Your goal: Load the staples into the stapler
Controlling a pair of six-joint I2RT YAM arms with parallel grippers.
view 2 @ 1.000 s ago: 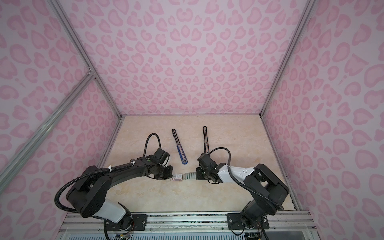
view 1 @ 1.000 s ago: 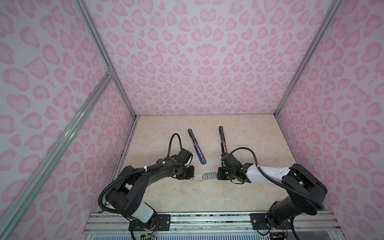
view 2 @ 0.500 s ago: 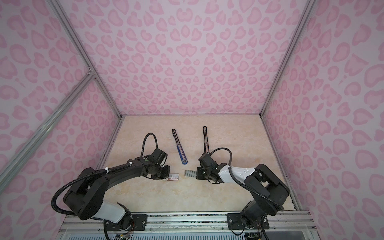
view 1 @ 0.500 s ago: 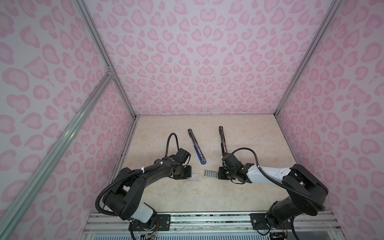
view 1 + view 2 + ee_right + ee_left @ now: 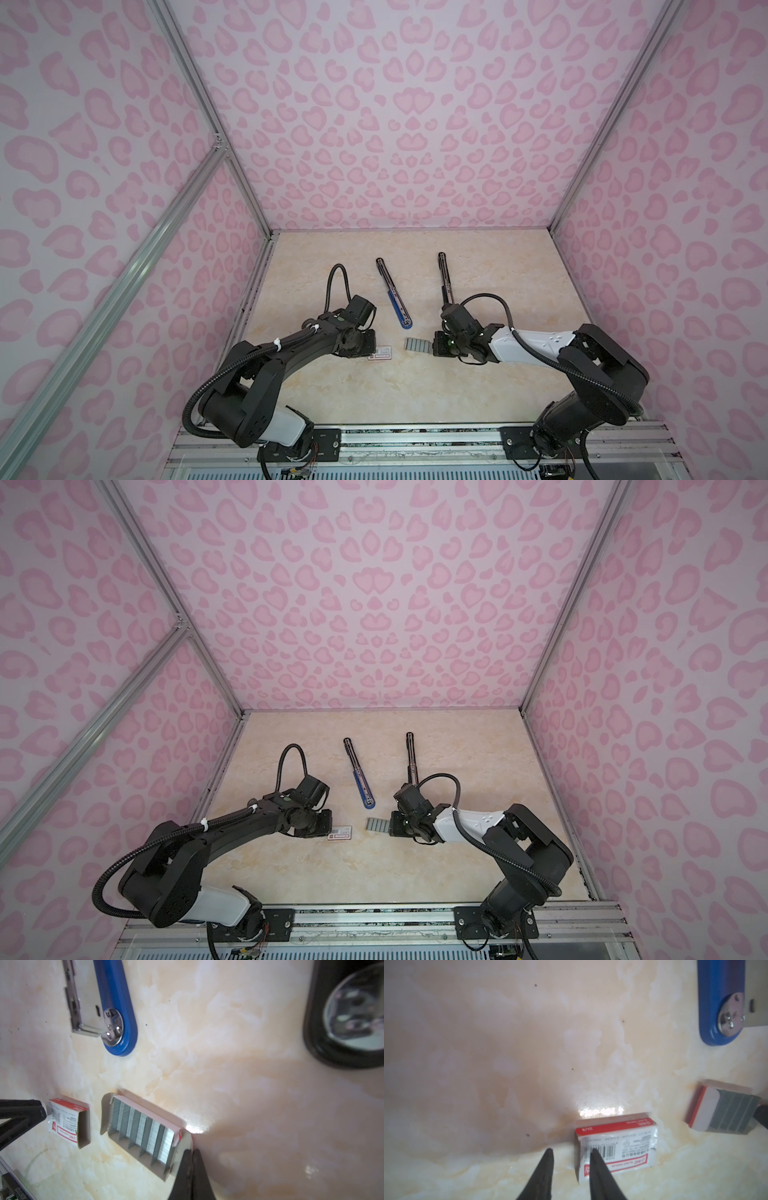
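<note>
Silvery-grey metal staple strips packed side by side in white cardboard tray, flat, near opened-out blue stapler.

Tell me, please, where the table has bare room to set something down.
Bare: the table's front strip, from box sleeve and staple tray to the rail; also behind the blue stapler and black stapler. Crowded: the middle, around these four.
</note>
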